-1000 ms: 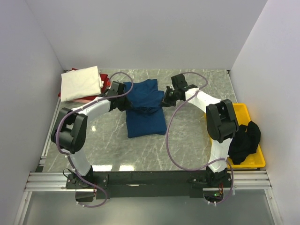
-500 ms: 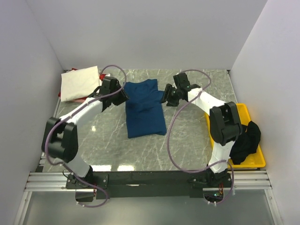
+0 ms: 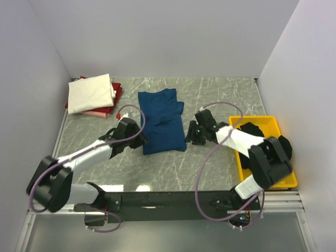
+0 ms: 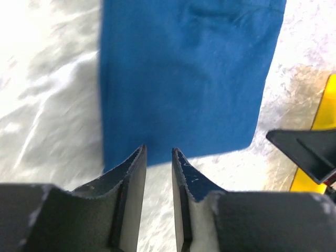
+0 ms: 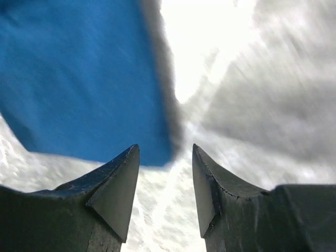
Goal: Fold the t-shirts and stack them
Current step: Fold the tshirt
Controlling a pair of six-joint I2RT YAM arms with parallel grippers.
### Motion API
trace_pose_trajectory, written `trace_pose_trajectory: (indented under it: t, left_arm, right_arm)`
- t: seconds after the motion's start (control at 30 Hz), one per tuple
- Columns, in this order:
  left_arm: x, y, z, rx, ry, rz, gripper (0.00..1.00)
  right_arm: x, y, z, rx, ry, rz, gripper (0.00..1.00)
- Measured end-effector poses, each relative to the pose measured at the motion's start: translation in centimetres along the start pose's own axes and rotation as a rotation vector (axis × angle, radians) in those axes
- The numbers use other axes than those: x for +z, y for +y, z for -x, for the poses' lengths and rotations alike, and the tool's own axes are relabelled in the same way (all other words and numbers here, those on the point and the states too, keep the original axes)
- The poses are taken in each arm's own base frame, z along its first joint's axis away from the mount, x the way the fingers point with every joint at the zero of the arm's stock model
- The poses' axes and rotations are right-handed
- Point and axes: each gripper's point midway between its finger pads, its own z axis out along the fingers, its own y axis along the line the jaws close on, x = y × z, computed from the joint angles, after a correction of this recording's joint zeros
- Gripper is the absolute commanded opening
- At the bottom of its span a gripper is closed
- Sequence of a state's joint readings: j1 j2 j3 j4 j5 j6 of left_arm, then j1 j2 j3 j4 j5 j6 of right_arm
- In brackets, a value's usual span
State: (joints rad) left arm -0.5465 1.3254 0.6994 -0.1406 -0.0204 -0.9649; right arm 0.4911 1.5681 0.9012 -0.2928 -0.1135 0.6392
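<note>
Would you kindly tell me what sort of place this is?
Most likely a robot lab workcell, not a home: plain white walls box in a marble-patterned table, and a left arm and right arm are bolted to a metal rail.

Desk point(image 3: 210, 94): grey marbled, glossy, lying beneath both sets of jaws.
Walls point(image 3: 157, 37): plain pale panels, beyond the jaws and on either side.
Light: white glare on the desk just ahead of the right jaws.
Rail point(image 3: 47, 202): silver metal, behind the jaws.
</note>
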Motion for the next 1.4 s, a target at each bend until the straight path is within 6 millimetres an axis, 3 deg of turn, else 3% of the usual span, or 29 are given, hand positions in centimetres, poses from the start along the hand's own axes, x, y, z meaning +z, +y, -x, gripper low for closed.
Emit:
trace_pose_trajectory:
  t: [0.1,0.2,0.43,0.57,0.73,1.0,1.07,1.1,1.23,1.33,1.4]
  left_arm:
    - [-1.5,1.1,-0.7,-0.021,-0.025,-0.014,0.32]
    - [-2.5,1.2,-0.7,-0.041,-0.055,-0.050,0.32]
    - [-2.3,3.2,-3.1,-0.080,-0.032,-0.044,0.37]
    - [-2.0,4.4,-4.3,-0.097,-0.011,-0.023,0.40]
    - [-1.4,3.9,-4.2,-0.109,-0.021,-0.043,0.41]
    - [0.2,4.6,-5.4,-0.119,0.006,-0.017,0.39]
    - [0.3,4.4,-5.4,-0.122,0.006,-0.020,0.34]
    - [0.3,4.4,-5.4,-0.122,0.005,-0.021,0.29]
    - [0.3,4.2,-5.4,-0.128,0.002,-0.028,0.21]
    - [0.4,4.4,-5.3,-0.127,-0.003,-0.018,0.03]
    - [0.3,4.6,-5.1,-0.116,-0.008,0.001,0.01]
  right_arm:
    - [-1.0,-1.7,-1.8,0.032,-0.011,-0.010,0.51]
    - [-1.1,-2.2,-2.8,0.071,-0.028,0.012,0.46]
    - [-0.4,-2.8,-4.7,0.170,-0.034,0.058,0.43]
    - [-0.2,-2.3,-4.5,0.210,-0.052,0.095,0.43]
    - [0.3,-0.9,-3.5,0.247,-0.083,0.166,0.43]
    - [1.6,-0.1,-3.5,0.292,-0.073,0.217,0.41]
    - [1.7,0.1,-3.5,0.299,-0.071,0.227,0.34]
    - [1.7,0.1,-3.5,0.303,-0.069,0.229,0.24]
    - [1.7,0.0,-3.9,0.313,-0.060,0.231,0.14]
    - [1.7,0.0,-3.9,0.306,-0.058,0.226,0.06]
    - [1.5,-0.3,-4.1,0.291,-0.053,0.209,0.04]
